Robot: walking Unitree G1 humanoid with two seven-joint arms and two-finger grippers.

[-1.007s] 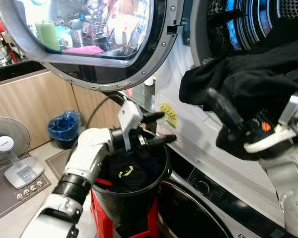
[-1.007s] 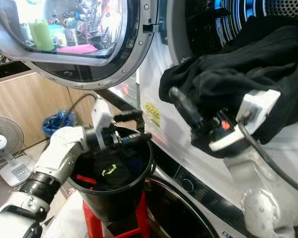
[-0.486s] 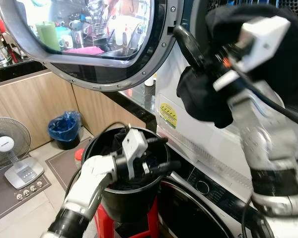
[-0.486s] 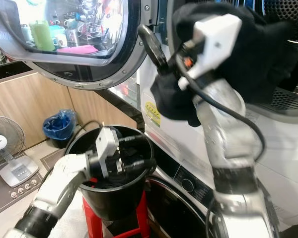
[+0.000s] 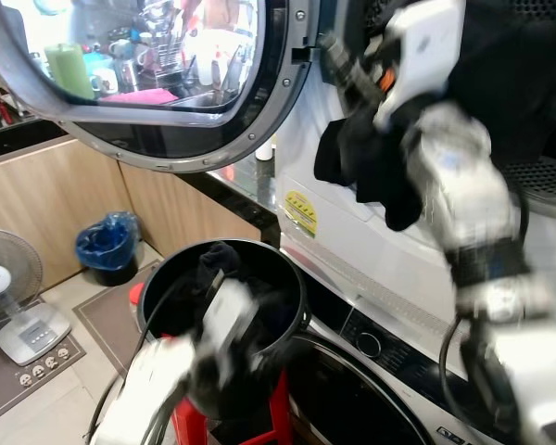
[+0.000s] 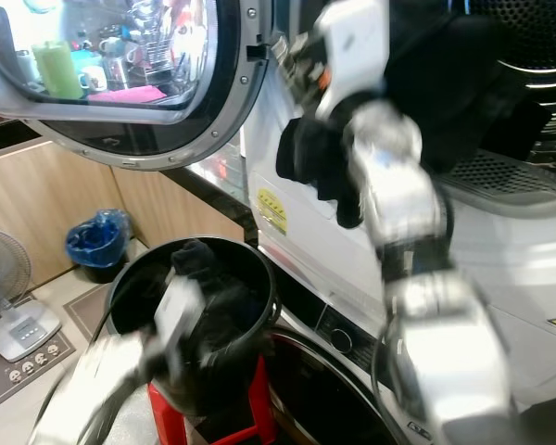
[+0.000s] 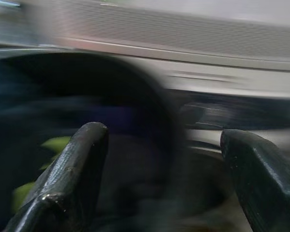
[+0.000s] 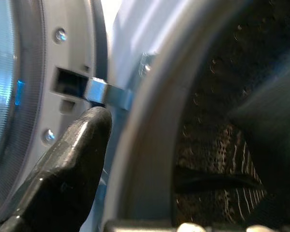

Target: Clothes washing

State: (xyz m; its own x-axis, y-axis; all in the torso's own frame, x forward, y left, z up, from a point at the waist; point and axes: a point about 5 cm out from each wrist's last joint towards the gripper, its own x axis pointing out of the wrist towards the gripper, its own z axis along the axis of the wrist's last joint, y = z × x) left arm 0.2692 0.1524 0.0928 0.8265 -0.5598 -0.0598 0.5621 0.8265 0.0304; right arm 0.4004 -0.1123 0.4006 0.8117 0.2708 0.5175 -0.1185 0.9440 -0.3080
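The right arm [image 5: 463,199] is a chain of rounded silver-grey metal segments with a black ribbed band [image 5: 489,264] at one joint. A white boxy camera housing [image 5: 424,32] with a small orange-red mark sits at its wrist, and a thin black cable [image 5: 449,357] loops beside the lower segment. The left arm [image 5: 157,385] is blurred: pale silver, with a white block near its end. Each pincer has thick, glossy black, finely textured fingers [image 7: 70,181] with rounded tips [image 8: 70,171].
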